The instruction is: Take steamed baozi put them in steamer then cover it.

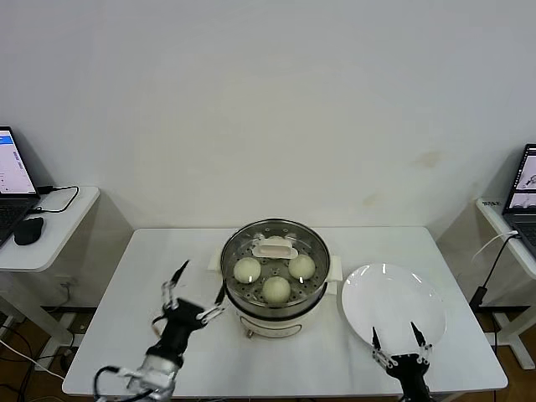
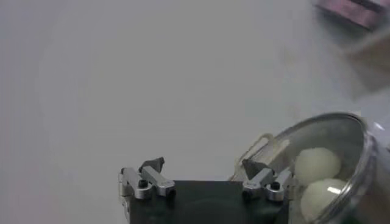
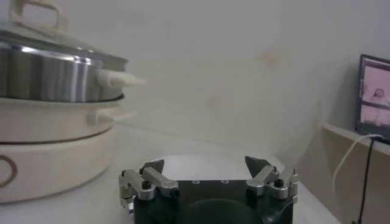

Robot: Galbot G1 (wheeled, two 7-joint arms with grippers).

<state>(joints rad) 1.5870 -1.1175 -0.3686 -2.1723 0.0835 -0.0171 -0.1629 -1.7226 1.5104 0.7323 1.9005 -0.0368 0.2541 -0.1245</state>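
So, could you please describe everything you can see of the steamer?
The steamer is a round, shiny steel pot on a white base with white side handles, standing upright mid-table. A clear glass lid with a cream handle covers it; four steamed baozi show through it on the perforated tray. A white plate lies beside it. The left gripper is open near its side, not touching it.
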